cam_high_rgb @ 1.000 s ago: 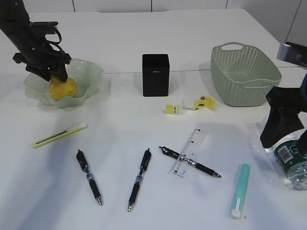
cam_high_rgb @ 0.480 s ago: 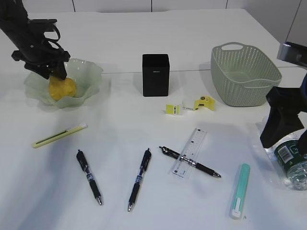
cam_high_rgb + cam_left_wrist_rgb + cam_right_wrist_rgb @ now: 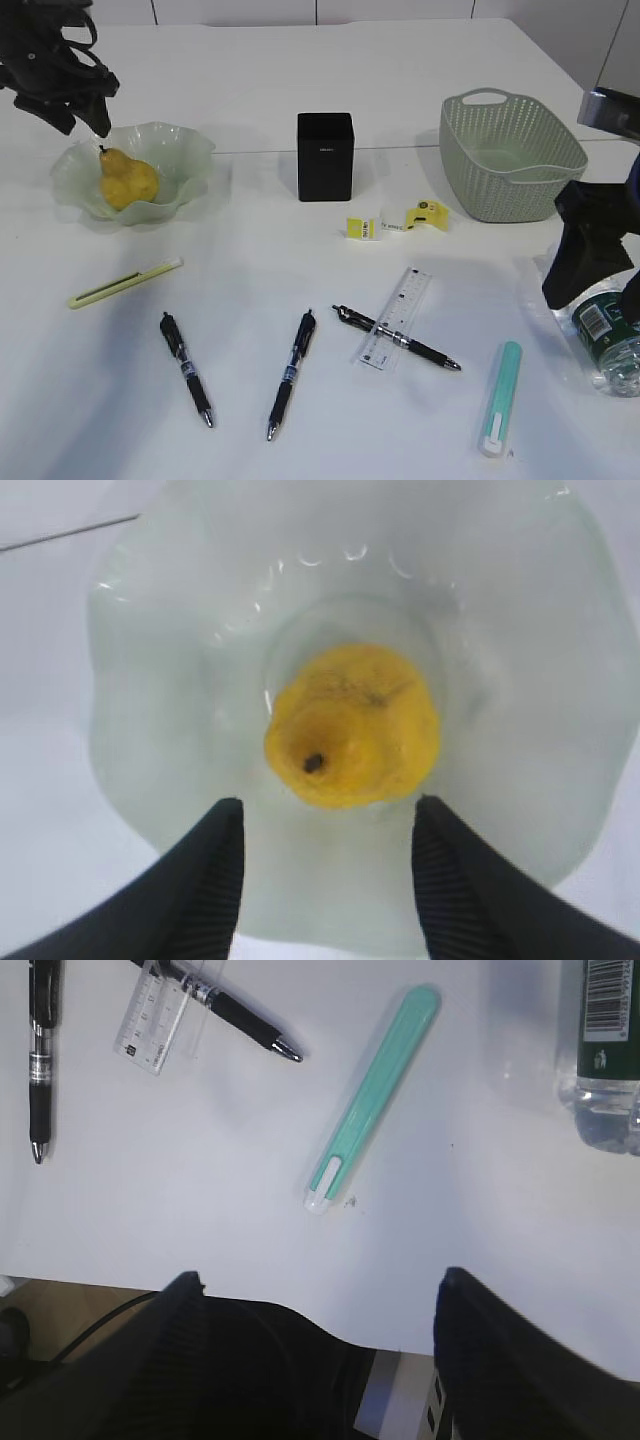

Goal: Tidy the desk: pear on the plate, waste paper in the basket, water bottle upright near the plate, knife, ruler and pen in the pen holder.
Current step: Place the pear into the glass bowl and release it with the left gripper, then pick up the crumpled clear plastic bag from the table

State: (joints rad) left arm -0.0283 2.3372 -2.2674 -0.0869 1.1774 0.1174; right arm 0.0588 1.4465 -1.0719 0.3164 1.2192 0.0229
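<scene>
The yellow pear (image 3: 128,182) (image 3: 350,725) lies in the pale green plate (image 3: 180,150) (image 3: 130,680). My left gripper (image 3: 88,125) (image 3: 328,810) hangs open above the plate's back left rim, holding nothing. At the right edge the water bottle (image 3: 612,340) (image 3: 610,1050) lies on its side. My right gripper (image 3: 600,295) (image 3: 320,1278) stands open and empty high over the desk's front right edge. The clear ruler (image 3: 397,317) (image 3: 155,1015) lies under a black pen (image 3: 398,338) (image 3: 225,1005). A teal knife (image 3: 499,398) (image 3: 370,1100) lies front right. The waste paper (image 3: 395,222) lies between the pen holder (image 3: 324,156) and the basket (image 3: 510,155).
Two more black pens (image 3: 186,370) (image 3: 291,373) lie at the front middle of the desk (image 3: 300,60). A yellow-green knife (image 3: 125,282) lies in front of the plate. The desk's front edge shows low in the right wrist view.
My left gripper has let go of the pear and risen up and back to the left; the pear stays in the plate. The right arm has not moved.
</scene>
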